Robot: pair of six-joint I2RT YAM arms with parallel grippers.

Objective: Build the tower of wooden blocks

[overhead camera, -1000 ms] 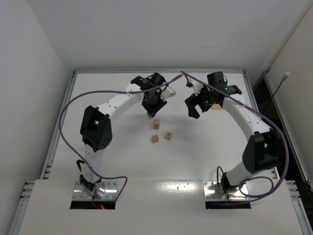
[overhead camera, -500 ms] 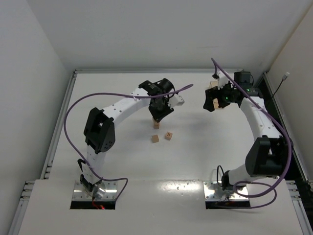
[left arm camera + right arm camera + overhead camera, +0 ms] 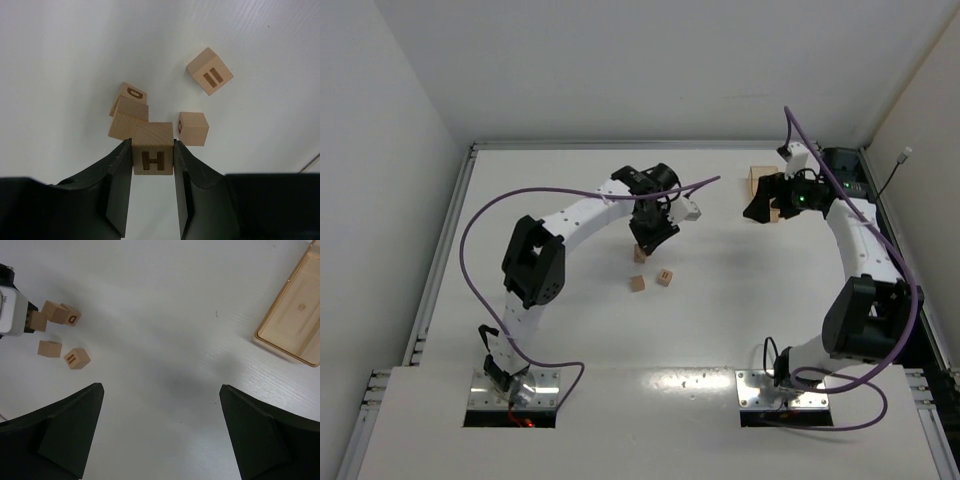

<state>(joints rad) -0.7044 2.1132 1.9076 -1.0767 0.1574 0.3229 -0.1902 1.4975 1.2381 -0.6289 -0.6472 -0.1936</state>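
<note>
While the left gripper [image 3: 152, 146] stays out front, it is clenched on the H block [image 3: 152, 161]. Just beyond, 1 plain block [image 3: 127, 125] overlaps the D block [image 3: 131, 93]; on top or beside, cannot tell. To the right lie 2 loose ones, apart: a block [image 3: 193, 128] with a round letter on its side, then the II block [image 3: 210, 71]. Far right, the right gripper [image 3: 161, 390] is spread wide w/ nothing in it, near the tray [image 3: 292, 315].

A pale plastic open tray [image 3: 295, 315] [image 3: 757, 178] lies on the white table [image 3: 570, 330] toward its far right.
</note>
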